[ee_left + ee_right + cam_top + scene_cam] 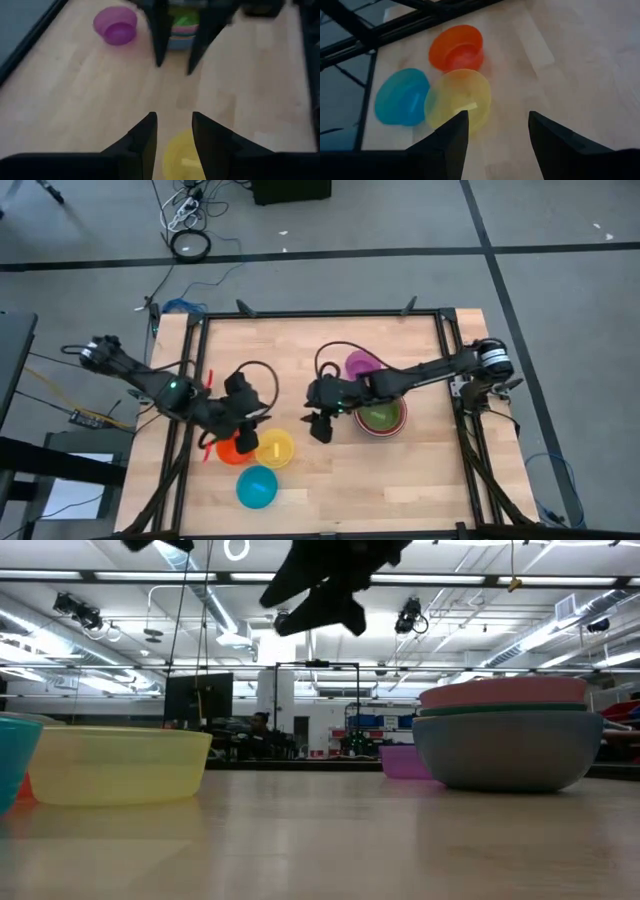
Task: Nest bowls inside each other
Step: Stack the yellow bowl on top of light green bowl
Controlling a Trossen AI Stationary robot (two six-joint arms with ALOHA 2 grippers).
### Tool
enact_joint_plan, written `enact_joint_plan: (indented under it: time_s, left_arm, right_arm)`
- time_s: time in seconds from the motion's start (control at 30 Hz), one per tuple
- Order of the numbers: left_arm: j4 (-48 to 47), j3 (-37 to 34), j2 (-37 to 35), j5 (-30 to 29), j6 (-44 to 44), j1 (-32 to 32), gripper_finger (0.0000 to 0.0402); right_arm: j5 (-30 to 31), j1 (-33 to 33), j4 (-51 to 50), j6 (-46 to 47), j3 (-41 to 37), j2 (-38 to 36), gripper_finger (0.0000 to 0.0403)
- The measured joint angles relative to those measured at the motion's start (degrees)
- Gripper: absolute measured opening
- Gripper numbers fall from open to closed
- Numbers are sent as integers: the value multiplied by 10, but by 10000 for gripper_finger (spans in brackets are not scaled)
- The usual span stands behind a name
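While my right claw (497, 132) hangs with fingers apart and empty, the yellow bowl (458, 98) sits just ahead, my left claw (172, 132) likewise parted above it.

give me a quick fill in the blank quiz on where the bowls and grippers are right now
1. The round yellow plastic bowl touches the orange plastic bowl and sits just above the round ____ plastic bowl in the high view.
2. The small purple plastic bowl stands ____, outside the nested stack of bowls.
3. The right gripper hangs with its fingers ____, holding nothing.
4. The left gripper hovers over the ____ bowl.

Missing words: cyan; alone; open; yellow
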Motion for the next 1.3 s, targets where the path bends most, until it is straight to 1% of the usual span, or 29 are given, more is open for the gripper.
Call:
enact_joint_plan:
  time_s: [0.13,0.27,0.4,0.53,0.6,0.87,1.07,1.2,1.3]
  left_arm:
    - [90,-94,-53,-17,-16,-8,131]
    - [192,-181,-99,-21,-22,-8,131]
    - [278,-250,-139,-29,-23,-9,131]
    - [344,-293,-170,-45,-23,-10,131]
    - [367,-305,-180,-51,-24,-11,131]
    - [372,-307,-216,-85,-12,-11,131]
    - [371,-307,-223,-90,-1,-11,131]
    - [371,-307,-222,-90,1,-11,131]
    - [370,-307,-222,-90,5,-11,131]
  right_arm:
    - [0,-9,36,0,0,25,197]
    - [0,-14,67,-2,11,56,211]
    - [-12,-14,76,-3,53,99,226]
    - [-22,-14,68,-3,106,150,233]
    - [-23,-12,46,-3,134,172,233]
    - [-28,-9,-57,-1,208,237,230]
    - [-54,-7,-71,5,220,268,236]
    - [-56,-6,-81,12,220,269,235]
    - [-45,-6,-83,11,221,269,233]
